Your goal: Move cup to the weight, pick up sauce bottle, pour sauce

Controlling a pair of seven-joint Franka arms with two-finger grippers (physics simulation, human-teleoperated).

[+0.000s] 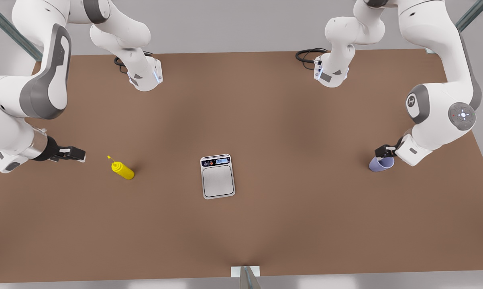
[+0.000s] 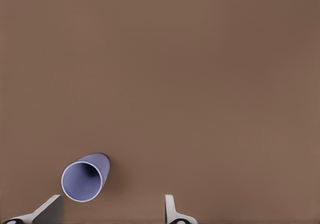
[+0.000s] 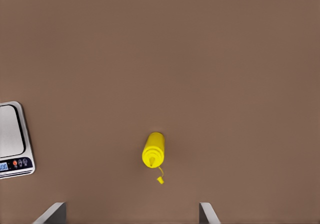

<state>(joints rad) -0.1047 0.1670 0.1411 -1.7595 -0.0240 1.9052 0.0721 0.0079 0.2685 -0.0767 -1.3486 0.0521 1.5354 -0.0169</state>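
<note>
The lavender-blue cup [image 1: 381, 163] stands on the brown table at the front view's right. My left gripper [image 1: 384, 151] hovers right over it. In the left wrist view the cup [image 2: 85, 177] sits just ahead of one fingertip, and the left gripper [image 2: 110, 211] is open and holds nothing. The yellow sauce bottle [image 1: 123, 170] stands at the front view's left, nozzle up. My right gripper [image 1: 77, 154] hangs open beside it, a short gap away. The right wrist view shows the sauce bottle [image 3: 153, 154] ahead of the open right gripper [image 3: 131, 213]. The weight [image 1: 218, 176] lies mid-table with its plate bare.
Both arm bases [image 1: 145, 76] [image 1: 331, 74] stand at the table's far edge with black cables [image 1: 307, 54] beside them. A metal bracket [image 1: 245, 275] sits at the near edge. The weight's rim [image 3: 30, 149] lies off to one side of the bottle.
</note>
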